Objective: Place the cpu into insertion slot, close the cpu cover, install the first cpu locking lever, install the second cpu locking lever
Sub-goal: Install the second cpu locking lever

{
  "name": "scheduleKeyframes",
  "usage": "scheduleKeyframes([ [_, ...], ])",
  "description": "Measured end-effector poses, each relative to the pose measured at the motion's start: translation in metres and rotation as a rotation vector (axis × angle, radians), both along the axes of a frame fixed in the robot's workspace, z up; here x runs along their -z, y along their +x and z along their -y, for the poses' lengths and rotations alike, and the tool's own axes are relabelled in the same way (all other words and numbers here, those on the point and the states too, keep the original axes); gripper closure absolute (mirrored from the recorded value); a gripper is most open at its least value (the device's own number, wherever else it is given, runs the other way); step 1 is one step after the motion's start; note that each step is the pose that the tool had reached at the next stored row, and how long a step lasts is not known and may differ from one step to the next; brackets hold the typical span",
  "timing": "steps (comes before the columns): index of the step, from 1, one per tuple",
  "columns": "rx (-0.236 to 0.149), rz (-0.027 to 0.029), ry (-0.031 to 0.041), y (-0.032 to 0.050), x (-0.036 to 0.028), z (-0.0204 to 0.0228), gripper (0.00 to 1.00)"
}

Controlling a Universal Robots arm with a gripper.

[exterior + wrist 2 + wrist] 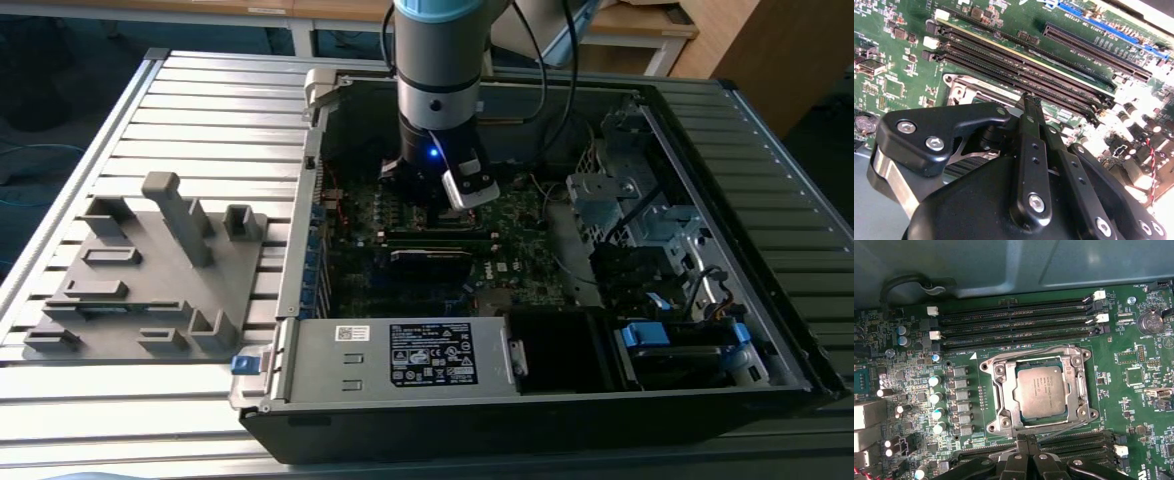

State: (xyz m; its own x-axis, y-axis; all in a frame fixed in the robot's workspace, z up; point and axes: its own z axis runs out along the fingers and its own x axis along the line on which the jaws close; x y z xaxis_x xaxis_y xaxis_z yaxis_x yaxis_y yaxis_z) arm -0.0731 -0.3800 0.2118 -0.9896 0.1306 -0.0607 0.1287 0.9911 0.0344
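The chip (1040,388) is lying flat in the socket (1019,415), with the metal cover frame (1080,385) sitting down around it. The jaws (1027,439) are pressing together, pinching nothing, hovering just beside the frame's edge. In the exterior view, the arm (438,70) is reaching down into the open computer case (534,400).

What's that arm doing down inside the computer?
A robot arm has reached into an open computer case and hangs just over the motherboard. The cpu already sits in the insertion slot, with the cpu cover down around it. The gripper is shut, holding nothing, its tips at the socket's edge beside the memory slots.
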Motion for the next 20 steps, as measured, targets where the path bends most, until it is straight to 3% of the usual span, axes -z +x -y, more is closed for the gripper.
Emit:
scheduleKeyframes([
  [20, 0.000, 0.0000, -0.0001, -0.0009, 0.0025, 0.0000, 0.89],
])
